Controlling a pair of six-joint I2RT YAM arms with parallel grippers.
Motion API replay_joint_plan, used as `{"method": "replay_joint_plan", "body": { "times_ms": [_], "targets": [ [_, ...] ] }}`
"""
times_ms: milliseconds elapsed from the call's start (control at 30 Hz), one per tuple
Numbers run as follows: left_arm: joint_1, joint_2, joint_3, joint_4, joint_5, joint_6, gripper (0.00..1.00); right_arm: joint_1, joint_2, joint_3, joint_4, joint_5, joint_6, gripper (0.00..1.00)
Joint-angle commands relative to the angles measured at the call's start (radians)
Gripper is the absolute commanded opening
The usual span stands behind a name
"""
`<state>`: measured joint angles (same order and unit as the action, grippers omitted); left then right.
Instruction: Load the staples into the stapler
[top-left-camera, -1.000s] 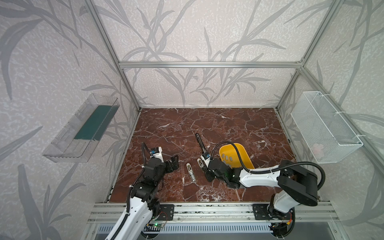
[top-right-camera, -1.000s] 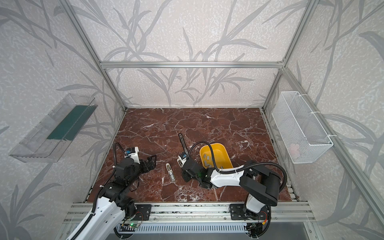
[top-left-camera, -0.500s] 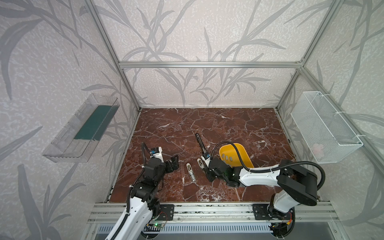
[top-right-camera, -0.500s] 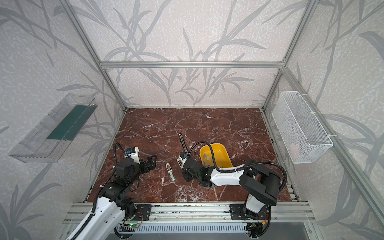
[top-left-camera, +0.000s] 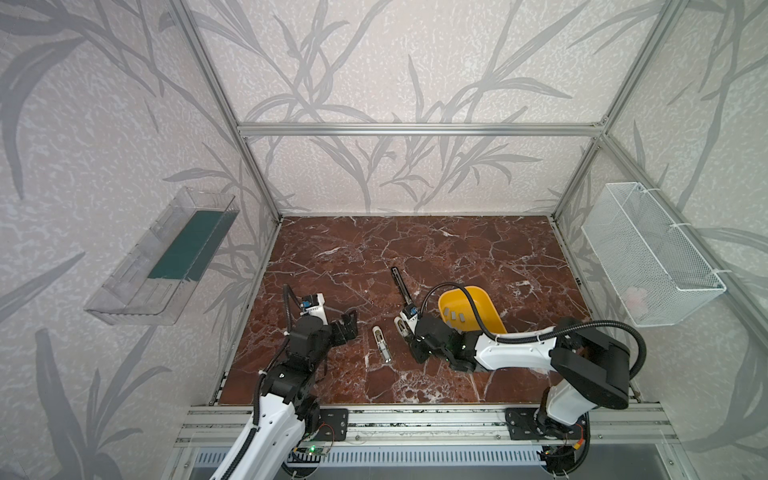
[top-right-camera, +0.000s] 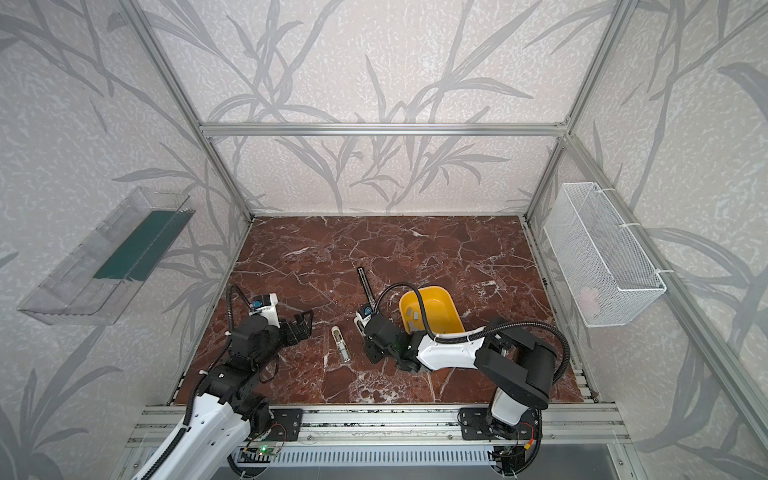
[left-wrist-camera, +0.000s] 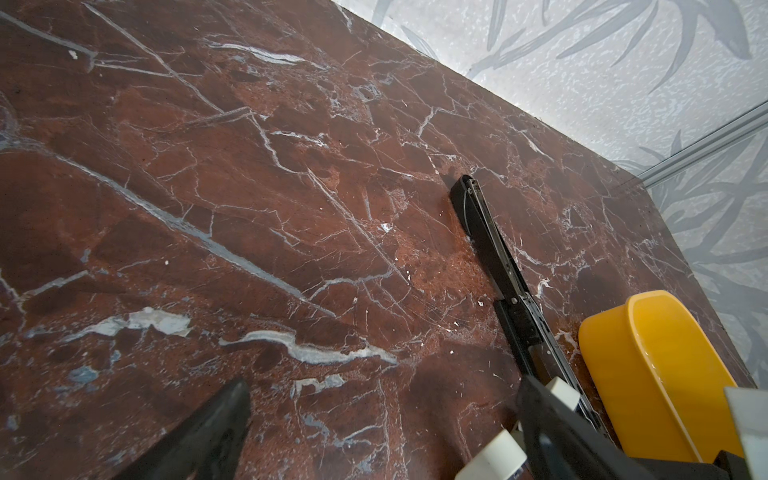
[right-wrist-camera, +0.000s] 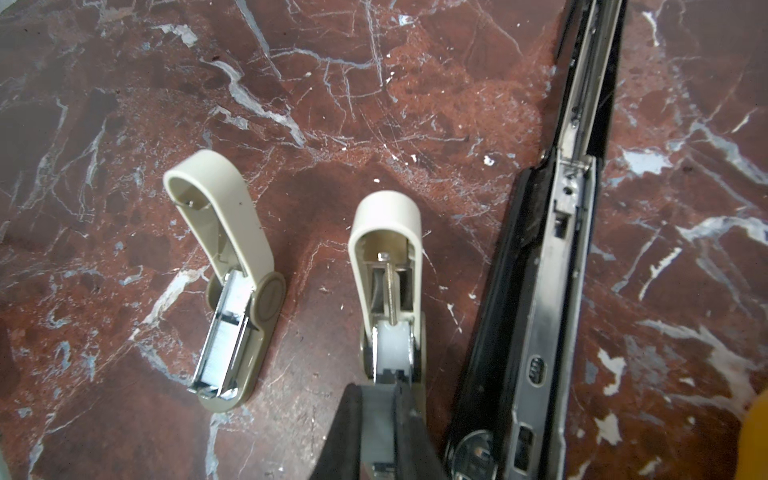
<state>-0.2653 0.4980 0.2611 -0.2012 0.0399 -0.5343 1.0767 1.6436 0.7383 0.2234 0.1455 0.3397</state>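
At about 8 o'clock on the worktop, the left hand hangs with fingers wide apart and empty, while near 6 o'clock the right hand has its fingers pressed together, tips on the near end of an opened cream mini stapler; whether they pinch a strip cannot be told. A second cream stapler, also flipped open, lies just beside at its 8 o'clock. Farther back the staples lie as grey strips in the yellow tray at the right hand's 2 o'clock, and a long black stapler stretches toward 11 o'clock.
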Motion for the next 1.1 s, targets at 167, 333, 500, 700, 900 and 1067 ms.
{"method": "replay_joint_plan", "body": {
  "times_ms": [167, 333, 500, 700, 900, 1067],
  "targets": [
    [0.005, -0.007, 0.009, 0.019, 0.004, 0.005, 0.99, -0.011, 0.016, 0.039, -0.041, 0.013, -0.027, 0.00],
    [0.005, -0.006, 0.009, 0.019, 0.006, 0.005, 0.99, -0.013, 0.022, 0.047, -0.052, 0.009, -0.025, 0.00],
    [0.004, -0.006, 0.010, 0.020, 0.006, 0.006, 0.99, -0.014, 0.023, 0.049, -0.053, 0.011, -0.025, 0.00],
    [0.005, -0.007, 0.009, 0.020, 0.006, 0.006, 0.99, -0.015, 0.029, 0.054, -0.055, 0.003, -0.025, 0.00],
    [0.004, -0.005, 0.010, 0.021, 0.004, 0.006, 0.99, -0.016, 0.031, 0.061, -0.062, 0.001, -0.034, 0.00],
    [0.005, -0.004, 0.010, 0.024, 0.006, 0.006, 0.99, -0.017, 0.036, 0.067, -0.071, 0.005, -0.036, 0.00]
  ]
}}
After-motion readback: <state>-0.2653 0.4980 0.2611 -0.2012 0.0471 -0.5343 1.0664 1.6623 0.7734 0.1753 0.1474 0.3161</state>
